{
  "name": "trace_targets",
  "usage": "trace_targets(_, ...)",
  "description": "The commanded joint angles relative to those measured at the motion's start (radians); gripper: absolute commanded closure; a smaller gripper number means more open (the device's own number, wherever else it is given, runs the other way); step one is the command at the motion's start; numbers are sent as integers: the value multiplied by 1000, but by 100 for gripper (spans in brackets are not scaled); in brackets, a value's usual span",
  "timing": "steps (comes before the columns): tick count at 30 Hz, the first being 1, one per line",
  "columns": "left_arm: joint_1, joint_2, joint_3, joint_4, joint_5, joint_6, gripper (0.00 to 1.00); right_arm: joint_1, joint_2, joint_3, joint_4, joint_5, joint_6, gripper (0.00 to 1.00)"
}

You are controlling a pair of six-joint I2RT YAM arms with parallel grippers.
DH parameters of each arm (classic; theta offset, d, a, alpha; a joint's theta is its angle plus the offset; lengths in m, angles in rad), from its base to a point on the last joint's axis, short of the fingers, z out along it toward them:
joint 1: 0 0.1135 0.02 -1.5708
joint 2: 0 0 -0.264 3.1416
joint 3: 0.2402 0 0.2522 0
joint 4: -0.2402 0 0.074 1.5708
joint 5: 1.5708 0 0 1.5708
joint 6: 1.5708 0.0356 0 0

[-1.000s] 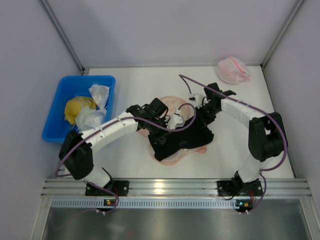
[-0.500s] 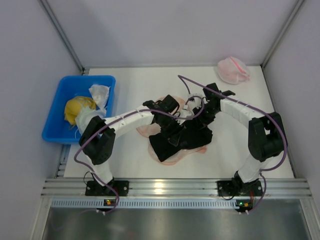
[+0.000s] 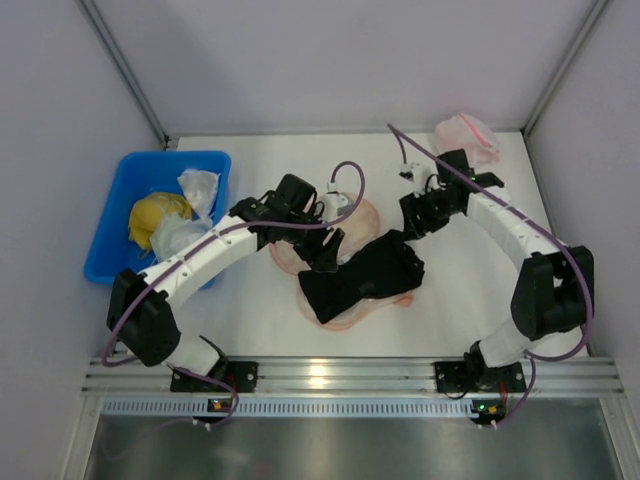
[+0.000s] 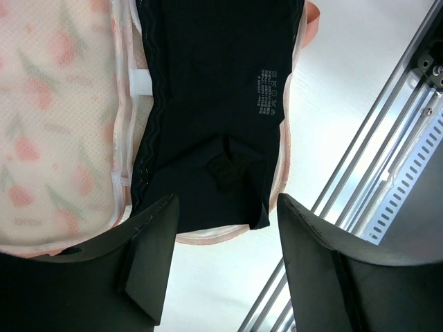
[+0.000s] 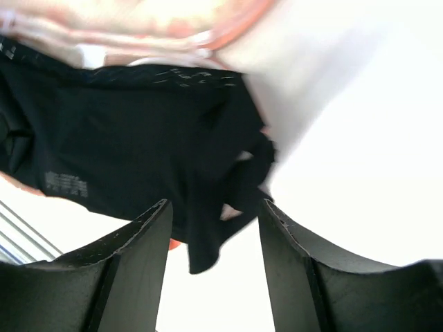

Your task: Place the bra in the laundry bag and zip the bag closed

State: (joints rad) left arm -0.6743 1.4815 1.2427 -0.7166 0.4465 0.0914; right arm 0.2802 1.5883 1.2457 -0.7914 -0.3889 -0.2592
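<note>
The black bra (image 3: 362,277) lies spread across the peach, red-marked laundry bag (image 3: 290,258), whose rim shows round it. I cannot tell whether it is under the mesh. My left gripper (image 3: 326,254) hovers over the bra's left end, open and empty. In the left wrist view the bra (image 4: 214,104) lies beside the bag's mesh (image 4: 55,138), beyond the gripper (image 4: 225,256). My right gripper (image 3: 416,216) hangs open just behind the bra's right end. The right wrist view shows the bra (image 5: 138,138) and the bag's edge (image 5: 138,28), with the gripper (image 5: 214,270) open above bare table.
A blue bin (image 3: 120,170) at the left holds a yellow cloth lump (image 3: 155,215) and white cloth bundles (image 3: 198,185). A pink-and-white mesh bundle (image 3: 465,138) sits at the back right corner. A metal rail (image 3: 350,375) runs along the near edge. Walls close in three sides.
Both grippers have opened, let go of the bra and drawn away, the left toward the back left, the right toward the back right. The bra now lies flatter on the bag.
</note>
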Motion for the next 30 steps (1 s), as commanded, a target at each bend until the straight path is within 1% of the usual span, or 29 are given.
trace_targets(1,5,-29,-14,31,-8,4,36,-129,-44,-8,23,-47,29,48)
trace_targets(4,5,-24,-2,29,-6,1,36,-194,-1,-25,32,-42,47,53)
trace_targets(6,5,-20,4,29,-12,5,35,-210,38,-41,29,-53,61,56)
trace_targets(8,7,-20,6,29,-12,11,35,-214,55,-70,34,-53,54,57)
trace_targets(13,15,-15,6,31,-17,19,34,-213,67,-143,64,5,-3,55)
trace_targets(15,19,-13,8,31,-15,19,34,-211,68,-175,78,27,3,55)
trace_targets(19,24,-4,6,29,-14,16,34,-168,50,-241,149,74,34,53)
trace_targets(30,27,-7,0,29,-19,14,34,-89,76,-242,228,139,109,50)
